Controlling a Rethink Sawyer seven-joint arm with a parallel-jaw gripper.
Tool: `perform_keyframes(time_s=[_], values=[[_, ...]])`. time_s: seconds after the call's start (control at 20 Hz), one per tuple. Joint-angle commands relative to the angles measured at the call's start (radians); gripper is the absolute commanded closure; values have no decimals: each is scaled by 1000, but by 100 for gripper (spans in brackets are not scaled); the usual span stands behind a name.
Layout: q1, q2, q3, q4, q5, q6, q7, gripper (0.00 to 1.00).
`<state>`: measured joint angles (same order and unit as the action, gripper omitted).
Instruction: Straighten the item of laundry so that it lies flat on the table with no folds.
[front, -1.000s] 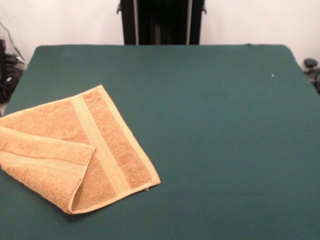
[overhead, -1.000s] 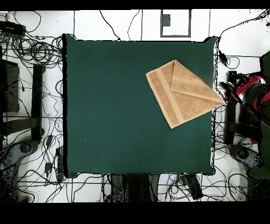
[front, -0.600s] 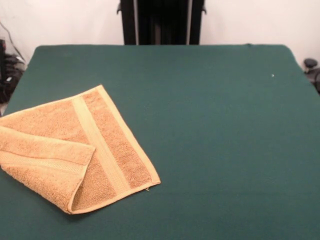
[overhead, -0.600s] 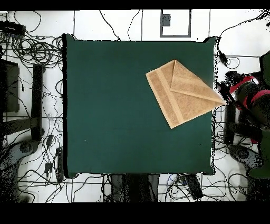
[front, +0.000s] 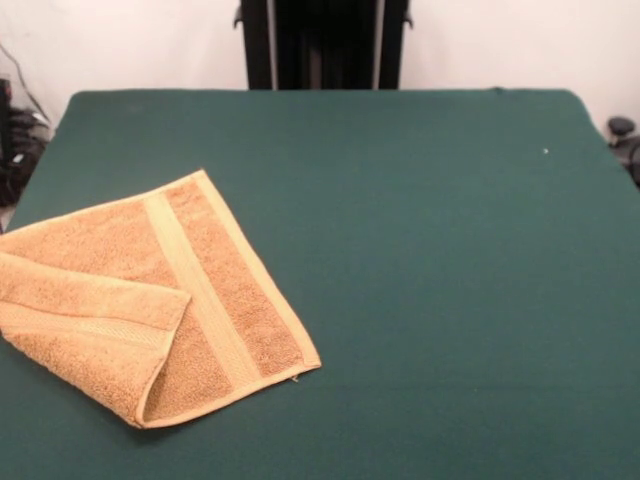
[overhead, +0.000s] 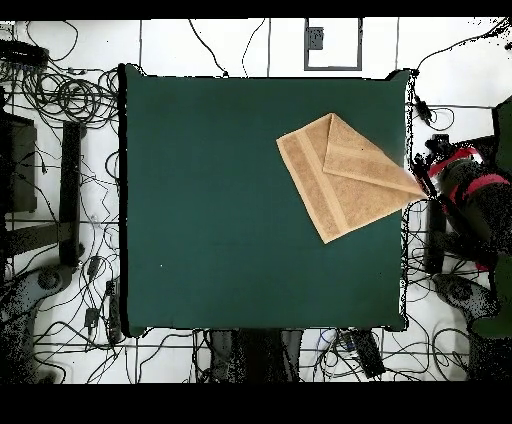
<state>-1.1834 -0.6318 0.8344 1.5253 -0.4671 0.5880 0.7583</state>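
Golden-tan terry-cloth hand towel (front: 150, 300) lies near one side edge of the dark green felt-covered desk (front: 420, 250), one corner folded over itself. Likely soft, light, limp; pinch the folded corner. Gripper visible near the towel, state unknown.

The small golden-tan terry-cloth towel (front: 150, 300) carries a paler, smoother woven band near its edge and a thin light hem; its folded-over flap shows the same tan with a pale stripe. The large felt-like table (front: 430, 280) is uniform dark green, marked by one tiny white speck (front: 545, 151).
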Motion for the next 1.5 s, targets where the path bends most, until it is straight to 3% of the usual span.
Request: perform_keyframes(time_s=[0.05,0.75,1.5], values=[[86,4,-104,146,30,-62,321,0],[228,-16,-266,142,43,-193,434,0],[395,-52,-419,178,119,-292,523,0]])
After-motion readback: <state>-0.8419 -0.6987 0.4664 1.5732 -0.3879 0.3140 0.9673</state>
